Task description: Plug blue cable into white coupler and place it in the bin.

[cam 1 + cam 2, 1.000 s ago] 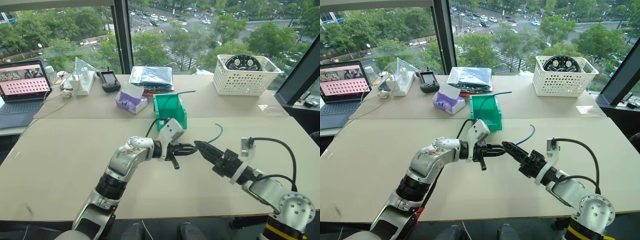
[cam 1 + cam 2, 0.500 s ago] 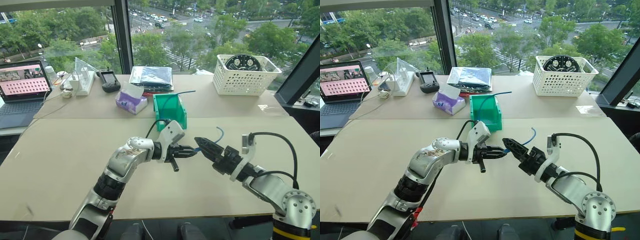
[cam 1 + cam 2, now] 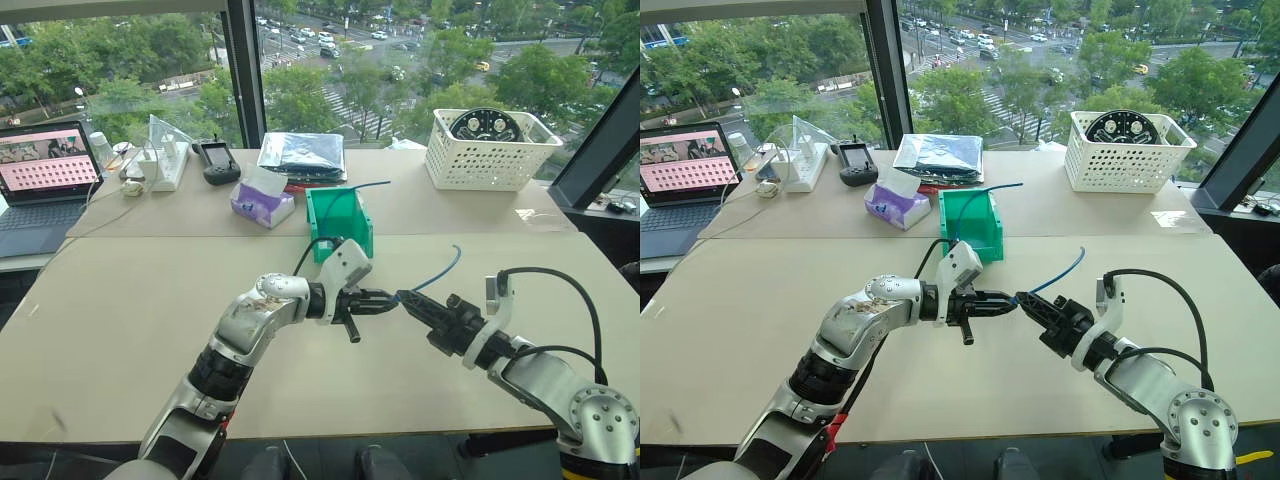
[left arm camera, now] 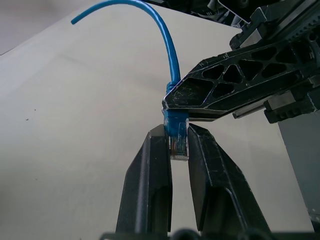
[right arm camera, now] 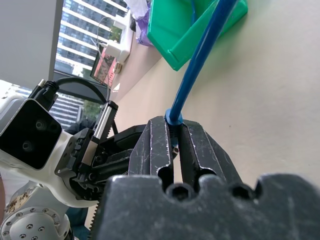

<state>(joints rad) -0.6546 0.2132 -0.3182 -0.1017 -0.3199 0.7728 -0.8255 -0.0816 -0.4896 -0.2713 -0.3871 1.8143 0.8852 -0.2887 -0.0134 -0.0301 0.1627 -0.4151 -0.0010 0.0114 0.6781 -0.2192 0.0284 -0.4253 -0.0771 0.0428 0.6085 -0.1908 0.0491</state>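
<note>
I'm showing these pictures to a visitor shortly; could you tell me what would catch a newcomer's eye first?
First, the two black grippers meeting tip to tip above the middle of the beige table: the left gripper and right gripper are both shut on one end of the blue cable, which arcs up and away. Just behind them stands the bright green bin, with a white lattice basket at the far right.

Colour key. Blue cable (image 4: pixel 167 47): light blue jacket, clear plug. Left gripper (image 3: pixel 388 299) and right gripper (image 3: pixel 408 298): black fingers. Bin (image 3: pixel 340 217), at 12 o'clock from the grippers: bright green. Tissue box (image 3: pixel 262 203), 11 o'clock: purple, white tissue. Basket (image 3: pixel 492 150), 1 o'clock: white lattice. Laptop (image 3: pixel 45 160), 10 o'clock: pink screen with rows of dark marks. Table (image 3: pixel 120 330): plain beige.
</note>
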